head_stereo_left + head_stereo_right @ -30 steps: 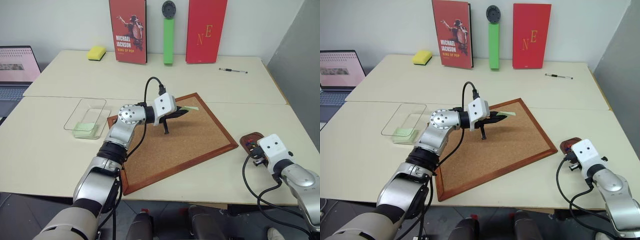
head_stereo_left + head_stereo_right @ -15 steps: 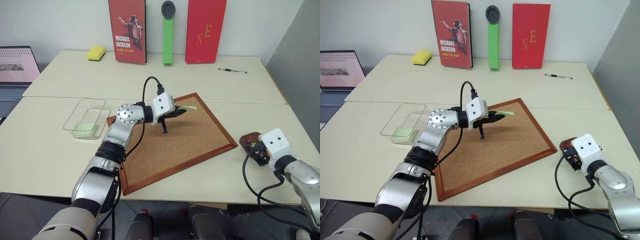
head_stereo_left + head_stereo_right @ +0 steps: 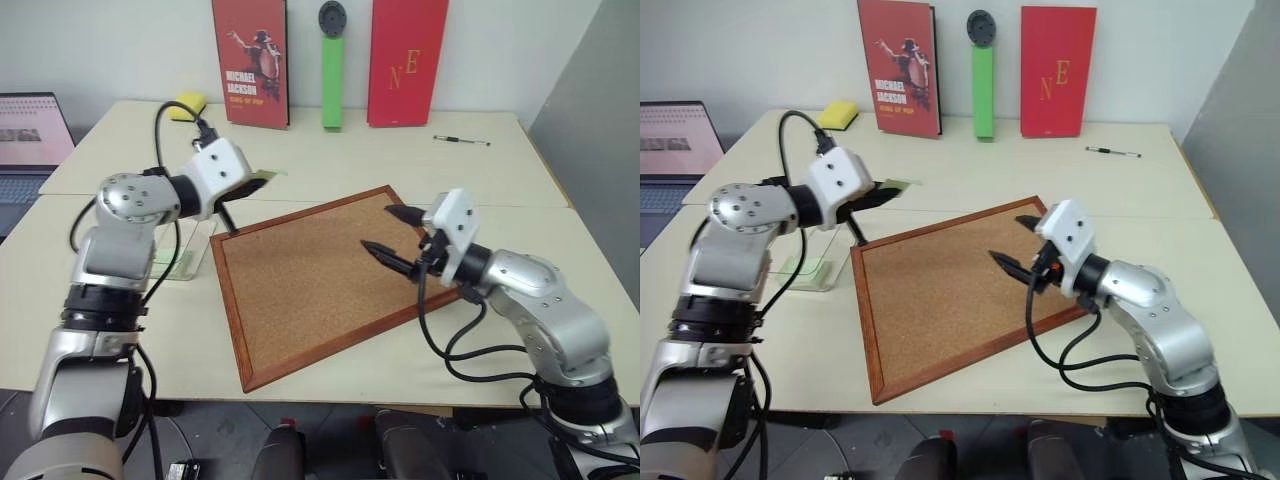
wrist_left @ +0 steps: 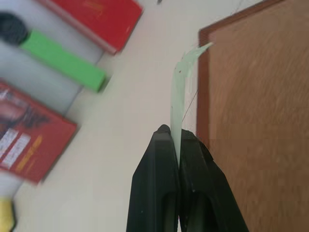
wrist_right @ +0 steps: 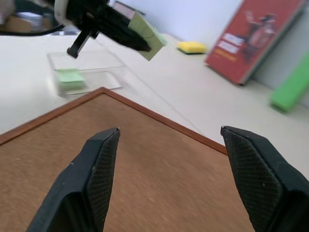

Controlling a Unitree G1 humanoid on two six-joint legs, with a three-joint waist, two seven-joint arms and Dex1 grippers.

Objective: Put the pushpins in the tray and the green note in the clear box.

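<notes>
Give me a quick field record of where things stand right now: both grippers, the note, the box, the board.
left gripper: jaws shut on the green note, raised above the table beside the cork board's far left corner
right gripper: jaws open, holding nothing, over the cork board
clear box: on the table left of the board, another green slip already inside
board surface: no pins visible
far table edge: yellow sponge, pen

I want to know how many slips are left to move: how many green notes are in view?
2. One green note is pinched in the left gripper, held above the table. Another green note lies inside the clear box. More could be hidden behind the arms.
</notes>
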